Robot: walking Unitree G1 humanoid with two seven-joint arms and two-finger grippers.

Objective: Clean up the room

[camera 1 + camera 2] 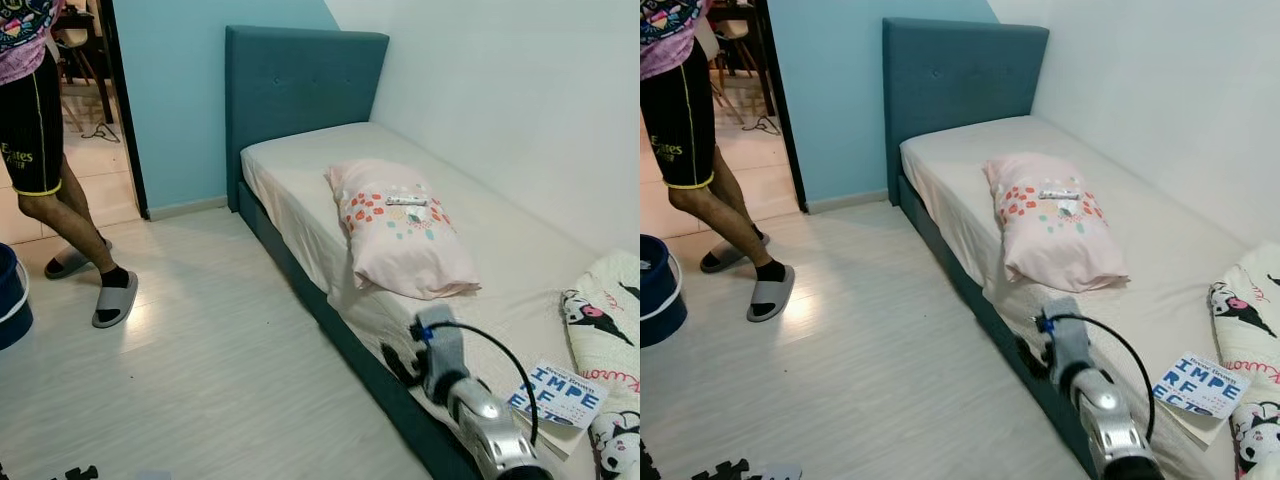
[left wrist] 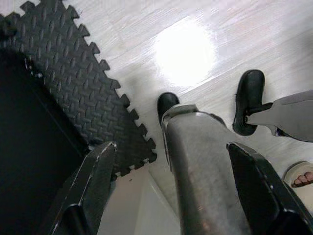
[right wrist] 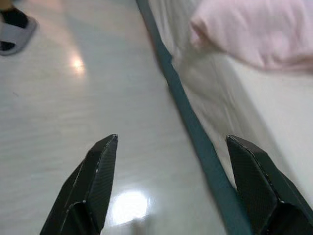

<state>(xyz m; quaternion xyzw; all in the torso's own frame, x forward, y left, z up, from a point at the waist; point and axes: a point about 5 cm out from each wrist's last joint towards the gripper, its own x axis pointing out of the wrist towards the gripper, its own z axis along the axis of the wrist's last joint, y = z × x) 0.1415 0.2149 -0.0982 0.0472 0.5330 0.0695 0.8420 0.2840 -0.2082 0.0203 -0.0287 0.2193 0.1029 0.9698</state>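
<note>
bedroom scene with a teal upholstered bed (image 1: 300, 70) set against a white wall, its cream sheet (image 1: 500, 250) partly cluttered. the right tool (image 3: 171, 181), on the silver right arm (image 1: 480, 410), is raised beside the bed's teal side rail, its two black fingers (image 3: 95, 181) standing well apart with nothing between them; the wrist view looks along the rail toward the headboard. the left tool (image 2: 171, 186) hangs low over the pale floor (image 1: 220, 360), near a dark interlocking foam mat (image 2: 73, 83), its fingers likewise apart and holding nothing. candidate items for tidying lie on the mattress: a pink rectangular pillow with coloured dots (image 1: 400, 235) rests askew at mid-bed, its long axis running roughly along the bed toward the headboard, with a small white oblong object (image 1: 407, 201) on top whose identity cannot be told; a white booklet with blue block lettering (image 1: 555, 393) lies near the foot end, just beside a white cartoon-print blanket (image 1: 610, 330). the pillow lies ahead of the right tool and toward the wall side; the booklet lies close to that arm on its outer side. the right arm is judged the nearer for either item. a person in black shorts and grey slippers (image 1: 60, 170) stands by the doorway, with a blue bucket (image 1: 12, 300) at the near floor edge.
</note>
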